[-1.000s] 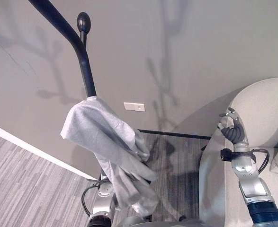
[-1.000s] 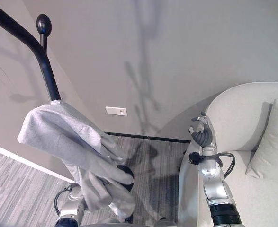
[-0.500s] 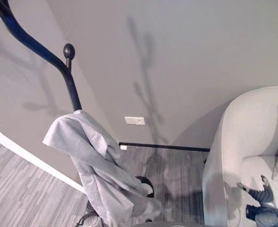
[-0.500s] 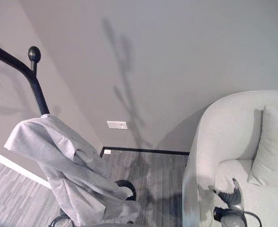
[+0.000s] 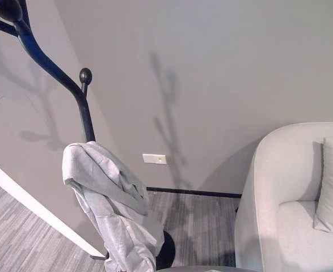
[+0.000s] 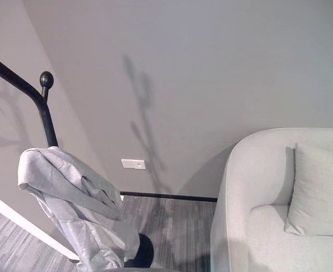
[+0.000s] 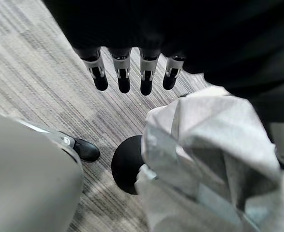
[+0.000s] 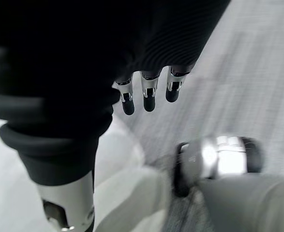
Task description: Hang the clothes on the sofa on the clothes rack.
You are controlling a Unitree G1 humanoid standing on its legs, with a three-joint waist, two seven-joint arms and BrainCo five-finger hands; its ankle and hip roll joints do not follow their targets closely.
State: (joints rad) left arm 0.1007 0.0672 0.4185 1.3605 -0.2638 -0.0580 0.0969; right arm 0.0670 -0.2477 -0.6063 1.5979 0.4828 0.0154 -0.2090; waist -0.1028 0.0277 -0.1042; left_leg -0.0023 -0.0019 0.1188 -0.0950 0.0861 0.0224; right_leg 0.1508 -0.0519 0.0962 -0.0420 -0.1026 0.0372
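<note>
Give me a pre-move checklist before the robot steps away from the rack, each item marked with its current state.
1. Grey garment draped over the black clothes rack: ok.
2. Left hand fingers straight, off the cloth: ok.
3. Right hand relaxed, holding nothing: ok.
4. Garment caught firmly on a hook: cannot tell.
5. Sofa seat free of clothes; one cushion there: ok for the part in view.

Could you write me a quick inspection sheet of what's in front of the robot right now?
Surface: grey striped carpet.
Job's things: grey garment draped on the black clothes rack; sofa holds a cushion, no clothes seen there.
Clutter: nothing seen.
Hands: left hand open above the floor, fingers straight, beside the garment; right hand open, holding nothing.
Cables: nothing seen.
Surroundings: grey wall with a white wall plate.
</note>
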